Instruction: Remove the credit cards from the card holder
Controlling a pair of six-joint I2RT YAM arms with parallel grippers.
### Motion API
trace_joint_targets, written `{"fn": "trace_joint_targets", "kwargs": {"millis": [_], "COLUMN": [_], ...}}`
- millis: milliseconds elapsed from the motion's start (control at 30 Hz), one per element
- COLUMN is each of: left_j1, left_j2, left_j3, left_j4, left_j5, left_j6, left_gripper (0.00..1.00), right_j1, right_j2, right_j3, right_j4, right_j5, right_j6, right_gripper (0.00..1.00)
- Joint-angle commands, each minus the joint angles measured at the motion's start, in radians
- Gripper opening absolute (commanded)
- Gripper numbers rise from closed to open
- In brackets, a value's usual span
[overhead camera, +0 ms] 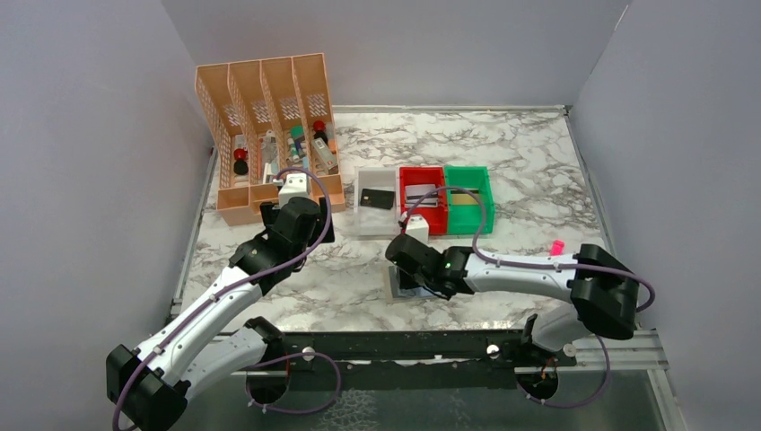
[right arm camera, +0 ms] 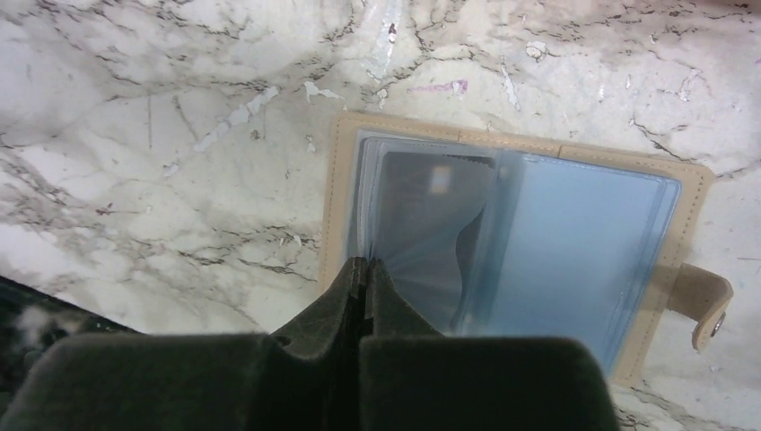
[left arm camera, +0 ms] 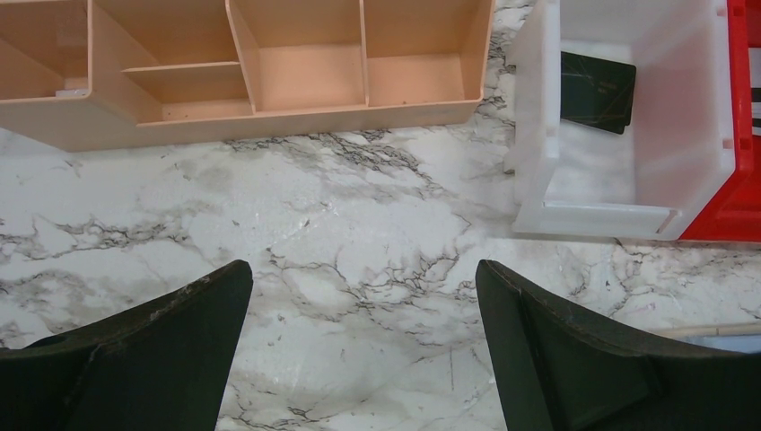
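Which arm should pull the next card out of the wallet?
Right, probably. The right claw is shut at the card holder's edge, beside a dark card inside. The left claw hangs open over bare marble by the white bin, away from the holder.

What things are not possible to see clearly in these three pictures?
- Right wrist view: whether the shut right claw pinches a card or only a sleeve of the card holder; the claw covers that spot.
- Top view: the card holder lies mostly hidden under the right arm.
- Left wrist view: the red bin is cut by the right edge; contents unseen.
- Top view: print on the black card is too small.
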Motion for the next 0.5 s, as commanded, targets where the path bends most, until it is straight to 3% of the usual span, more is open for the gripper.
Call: {"fn": "trace_joint_targets", "kwargs": {"millis": [0, 267, 467], "left_j1": [0.004, 0.004, 0.004], "left_j2": [0.001, 0.002, 0.005], "left_j3": [-0.007, -0.008, -0.043], "left_j4": [0.003, 0.004, 0.062], "left_j5": [0.021, 0.045, 0.139], "left_j6": [-0.004, -0.024, -0.088], "left_gripper": [0.99, 0.99, 0.99], "right_j1": [-0.031, -0.082, -0.130], "right_j2": [-0.056, -0.118, -0.161], "right_j3": [-0.050, -0.117, -0.164], "right_j4": [0.094, 0.198, 0.281], "right_j5": [-0.082, -0.223, -0.349], "right_j6": [-0.017, -0.035, -0.046], "right_gripper": [0.01, 0.01, 0.01]}}
